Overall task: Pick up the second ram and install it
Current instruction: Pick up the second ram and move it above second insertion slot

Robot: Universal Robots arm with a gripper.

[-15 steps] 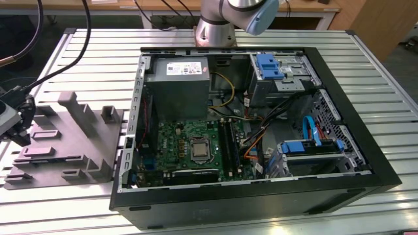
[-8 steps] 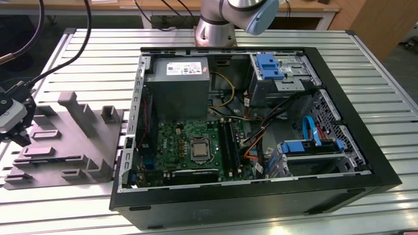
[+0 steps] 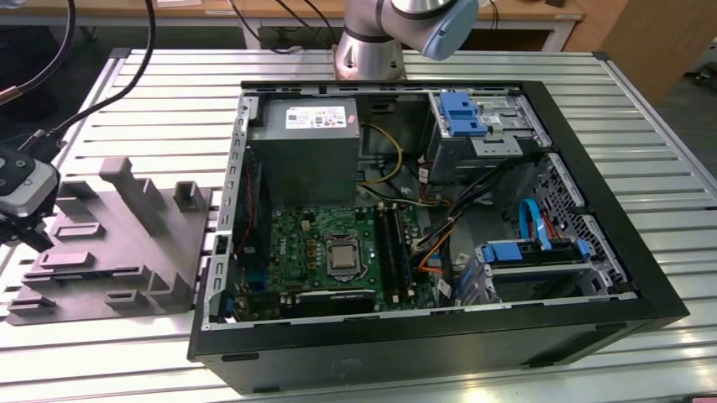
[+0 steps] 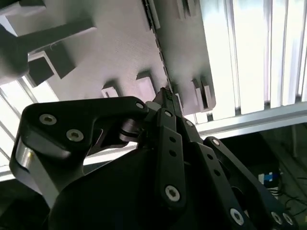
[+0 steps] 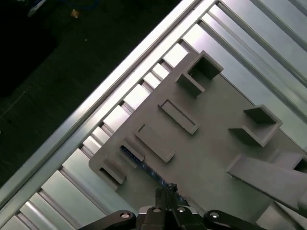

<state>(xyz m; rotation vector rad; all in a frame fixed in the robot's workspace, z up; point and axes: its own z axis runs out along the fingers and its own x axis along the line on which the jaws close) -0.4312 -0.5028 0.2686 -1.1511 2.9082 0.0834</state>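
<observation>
Pincer [image 5: 166, 188] closed narrow on the second ram [image 5: 144, 166], pinching its thin edge; the stick's long axis runs crosswise out from its tips, over the grey fixture tray [image 5: 211, 148]

Grey tray [image 3: 112, 252]; black case [image 3: 448, 344]; green motherboard [image 3: 325, 243]; blue clips [image 3: 459, 113]; silvery, ribbed table [image 3: 650, 126]; black gripper [image 4: 165, 98]; dark blue-green ram [image 5: 144, 165]; yellow wires [image 3: 392, 151]; grey power supply [image 3: 302, 159].

The gripper [image 4: 165, 98] is seen held close above a grey holder tray [image 4: 120, 43], by the end of the second ram [image 4: 157, 45], stood on edge among raised blocks [image 4: 204, 93]; a slatted table [image 4: 254, 57] is seen beyond
</observation>
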